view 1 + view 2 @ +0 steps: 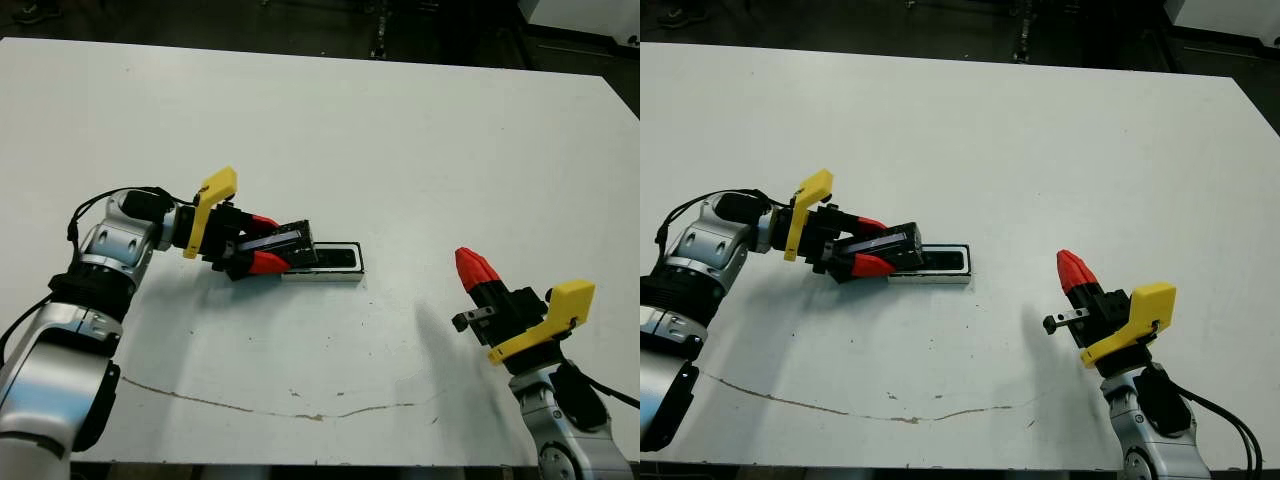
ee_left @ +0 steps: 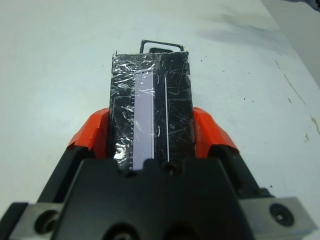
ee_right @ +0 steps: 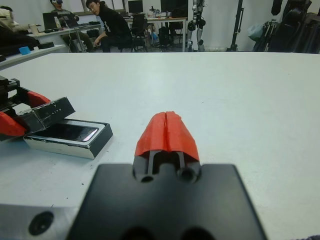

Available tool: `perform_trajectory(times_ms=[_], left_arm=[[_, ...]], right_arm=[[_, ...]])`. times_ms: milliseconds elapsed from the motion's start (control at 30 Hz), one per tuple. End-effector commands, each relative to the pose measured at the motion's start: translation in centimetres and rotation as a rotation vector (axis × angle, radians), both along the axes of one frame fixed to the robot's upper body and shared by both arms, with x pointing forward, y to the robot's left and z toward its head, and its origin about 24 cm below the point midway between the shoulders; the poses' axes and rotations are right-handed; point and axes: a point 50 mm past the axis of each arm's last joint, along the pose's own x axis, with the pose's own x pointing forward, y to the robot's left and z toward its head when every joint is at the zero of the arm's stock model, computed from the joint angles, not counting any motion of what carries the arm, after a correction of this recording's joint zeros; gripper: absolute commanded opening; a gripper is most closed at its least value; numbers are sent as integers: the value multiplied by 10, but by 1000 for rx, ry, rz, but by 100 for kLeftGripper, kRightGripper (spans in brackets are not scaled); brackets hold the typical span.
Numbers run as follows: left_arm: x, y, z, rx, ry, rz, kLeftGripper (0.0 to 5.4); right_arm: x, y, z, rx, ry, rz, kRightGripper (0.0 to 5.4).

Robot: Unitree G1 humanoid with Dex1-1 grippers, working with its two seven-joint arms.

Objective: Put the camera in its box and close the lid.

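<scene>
Nothing to read here. I scan the lid point(image 2: 150, 105) pinched in my left tool point(image 1: 262, 245): glossy black with silvery glare, no lettering I can make out. The box point(image 3: 70, 137) on the worktop point(image 1: 400, 140) shows a plain whitish long wall and a black end wall, no label. My right tool point(image 3: 167, 132) carries no markings either. Screens and gear beyond the worktop are too small to read.
</scene>
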Motion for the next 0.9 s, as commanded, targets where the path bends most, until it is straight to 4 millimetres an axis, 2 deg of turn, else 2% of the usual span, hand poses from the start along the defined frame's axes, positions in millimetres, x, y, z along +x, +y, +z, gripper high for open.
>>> perform_trajectory(times_ms=[33,433,900], left_arm=[[-8,-8,-18,-11,62,-26,316],[-19,-36,-31,-60,13,-52,316],[-25,-45,-44,-38,-5,-45,316]], right_arm=[[-1,-3,-1,-19,22,-4,0],[-2,-4,-2,-18,21,-12,0],[-2,-4,-2,-6,24,-11,0]])
